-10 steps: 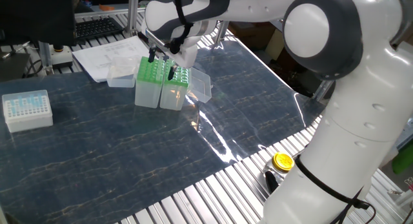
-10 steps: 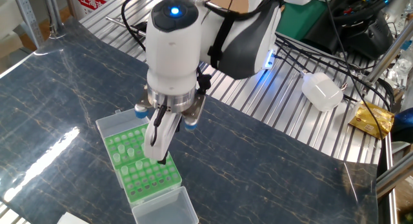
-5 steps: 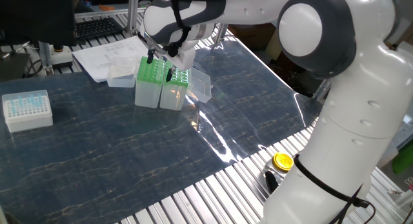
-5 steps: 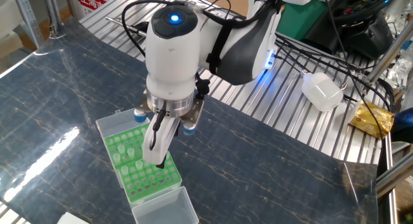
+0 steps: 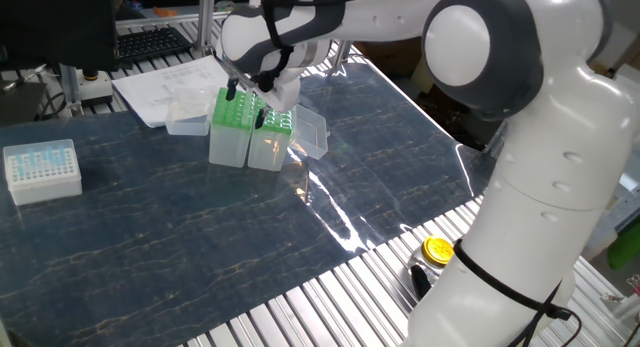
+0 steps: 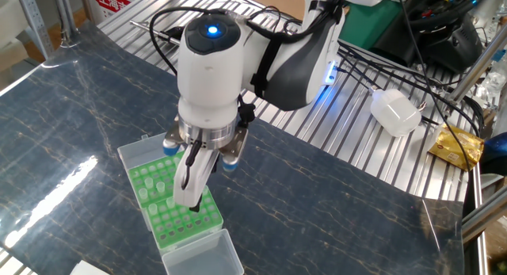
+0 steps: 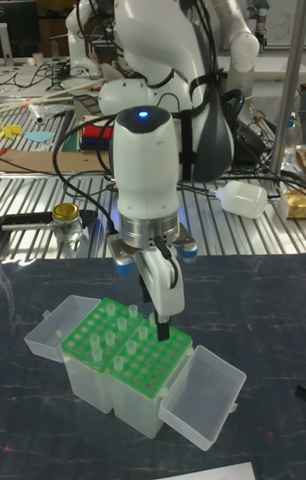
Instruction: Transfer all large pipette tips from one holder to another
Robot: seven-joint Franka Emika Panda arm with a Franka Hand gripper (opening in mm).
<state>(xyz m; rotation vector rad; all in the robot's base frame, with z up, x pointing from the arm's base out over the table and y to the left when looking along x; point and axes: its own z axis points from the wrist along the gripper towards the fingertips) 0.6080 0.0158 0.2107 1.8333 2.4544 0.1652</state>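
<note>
Two green racks stand side by side with their clear lids open. Several large pipette tips [image 7: 109, 334] stick up from both racks [image 7: 89, 336] [image 6: 150, 180]. One rack [image 7: 144, 365] [image 6: 186, 223] shows mostly pale dots in its other holes. My gripper [image 5: 248, 101] [image 7: 160, 325] [image 6: 192, 202] hangs low over the racks. Its black fingertips [image 5: 262, 115] appear apart in one fixed view, one near the seam between the racks. In the other views one finger hides the other. I see no tip between the fingers.
A white box of small pale-blue tips [image 5: 42, 169] sits at the mat's left end. Papers [image 5: 165, 87] lie behind the racks. A yellow-lidded jar [image 5: 438, 250] stands on the metal slats beside the arm's base. A white bottle [image 6: 396, 110] and cables lie beyond the mat.
The gripper has drifted slightly sideways and a little lower over the racks. The racks and tips have not moved.
</note>
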